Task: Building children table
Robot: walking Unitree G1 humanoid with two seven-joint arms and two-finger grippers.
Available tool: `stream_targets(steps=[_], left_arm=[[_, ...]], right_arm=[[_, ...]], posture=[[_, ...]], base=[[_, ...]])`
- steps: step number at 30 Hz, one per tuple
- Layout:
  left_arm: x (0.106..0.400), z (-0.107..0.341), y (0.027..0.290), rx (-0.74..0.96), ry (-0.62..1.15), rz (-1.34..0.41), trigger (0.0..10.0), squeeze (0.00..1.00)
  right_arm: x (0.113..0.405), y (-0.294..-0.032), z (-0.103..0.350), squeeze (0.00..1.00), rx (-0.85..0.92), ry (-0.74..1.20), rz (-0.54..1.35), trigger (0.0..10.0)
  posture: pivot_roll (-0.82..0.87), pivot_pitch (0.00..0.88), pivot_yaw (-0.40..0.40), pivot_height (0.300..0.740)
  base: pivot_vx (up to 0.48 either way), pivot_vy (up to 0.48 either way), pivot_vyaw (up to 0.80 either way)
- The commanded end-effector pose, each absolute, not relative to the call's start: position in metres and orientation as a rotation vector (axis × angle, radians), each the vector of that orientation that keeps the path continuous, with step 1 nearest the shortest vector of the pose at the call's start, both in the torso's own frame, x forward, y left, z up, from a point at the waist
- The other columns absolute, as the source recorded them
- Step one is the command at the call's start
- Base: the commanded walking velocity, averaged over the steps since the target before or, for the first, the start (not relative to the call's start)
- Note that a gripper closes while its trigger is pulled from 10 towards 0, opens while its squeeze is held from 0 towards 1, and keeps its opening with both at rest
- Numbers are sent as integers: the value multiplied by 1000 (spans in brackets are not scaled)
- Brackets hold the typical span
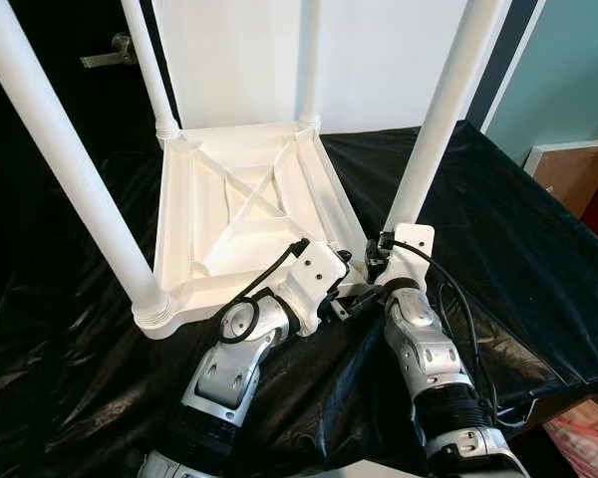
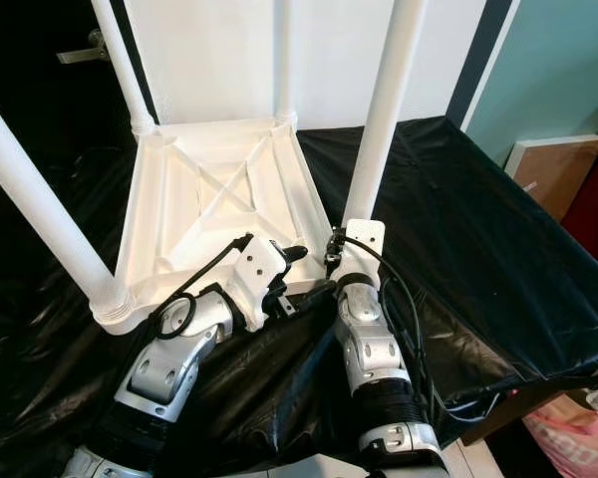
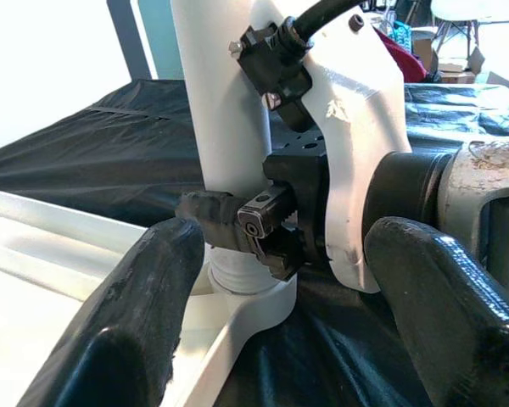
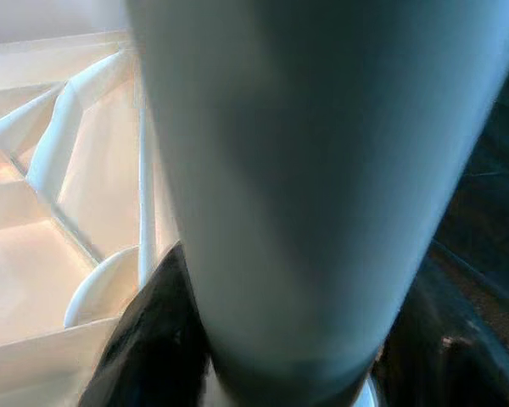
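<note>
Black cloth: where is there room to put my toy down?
The black cloth lies bare on the robot's right, between the near right leg and the cloth's edge. It is crowded at the tabletop's near right corner, where the left gripper and right gripper meet.

A crinkled black plastic sheet (image 1: pixel 518 229) covered the worktop across the lower frame, glossy where daylight struck it. Behind, a white wall (image 1: pixel 379 60) filled the upper centre, with a teal wall (image 1: pixel 568 80) at the upper right and a brown board (image 1: pixel 576 171) leaning below it. A dark door with a metal handle (image 1: pixel 108 52) stood at the upper left.
</note>
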State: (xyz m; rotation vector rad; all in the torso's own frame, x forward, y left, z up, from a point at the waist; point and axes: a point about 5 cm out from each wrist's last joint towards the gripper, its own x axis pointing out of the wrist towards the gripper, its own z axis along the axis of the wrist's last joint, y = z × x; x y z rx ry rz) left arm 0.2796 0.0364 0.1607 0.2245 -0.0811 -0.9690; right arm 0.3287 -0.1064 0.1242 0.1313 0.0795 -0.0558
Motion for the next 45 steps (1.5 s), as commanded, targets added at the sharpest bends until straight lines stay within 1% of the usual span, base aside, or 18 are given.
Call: stream_targets(steps=[1,9,15,17,21,22,23,25,27,29,30,34,35,36,37,38,39,45], left_arm=[[280,158,37,216,-70,-923,10000,0],[280,159,37,216,-71,-921,10000,0],[280,159,37,217,-70,-922,10000,0],[281,159,38,217,-69,-924,10000,0],[281,159,38,218,-68,-926,10000,0],[281,159,37,219,-69,-930,10000,0],[281,159,37,219,-69,-930,10000,0],[282,160,37,223,-70,-939,10000,0],[282,160,37,223,-70,-939,10000,0],[283,160,37,227,-71,-947,10000,0],[283,160,37,227,-71,-947,10000,0],[283,161,36,230,-73,-952,10000,0],[284,161,35,231,-75,-954,10000,0],[284,162,35,233,-78,-952,10000,0],[284,162,35,233,-78,-952,10000,0],[284,163,36,235,-80,-947,10000,0],[284,163,36,236,-80,-942,10000,0],[284,162,40,233,-77,-919,10000,0]], right_arm=[[325,-102,115,1000,165,116,-24,10000],[322,-111,123,1000,130,40,76,10000],[313,-131,120,1000,120,13,192,10000],[309,-149,119,1000,100,4,313,10000],[308,-158,119,1000,89,3,374,10000],[310,-163,119,0,56,1,418,10000],[310,-163,119,0,56,1,418,10000],[318,-175,123,0,-19,2,532,10000],[318,-175,123,0,-19,2,532,10000],[325,-178,127,0,-62,16,611,10000],[325,-178,127,0,-62,16,611,10000],[335,-174,131,0,-109,29,674,10000],[341,-169,133,0,-135,42,711,10000],[348,-162,133,0,-171,72,766,9647],[348,-162,133,0,-171,72,766,9647],[350,-160,132,0,-176,88,779,275],[350,-160,130,0,-178,97,783,0],[351,-167,124,0,-196,127,818,0]], posture=[[-46,13,-33,740],[-47,13,-33,740],[-48,12,-31,740],[-56,11,-20,740],[-56,11,-20,740],[-60,11,-14,740],[-60,11,-14,740],[-65,6,-2,740],[-65,6,-2,740],[-66,3,1,740],[-66,3,1,740],[-66,0,4,740],[-57,0,3,740],[-47,0,-1,740],[-47,0,-1,740],[-42,0,-5,740],[-42,0,-5,740],[-15,0,-24,740]], base=[[0,0,0],[0,0,0],[0,0,0],[0,0,0],[0,0,0],[0,0,0],[0,0,0],[0,0,0],[0,0,0],[0,0,0],[0,0,0],[0,0,0],[0,0,0],[0,0,0],[0,0,0],[0,0,0],[0,0,0],[0,0,0]])
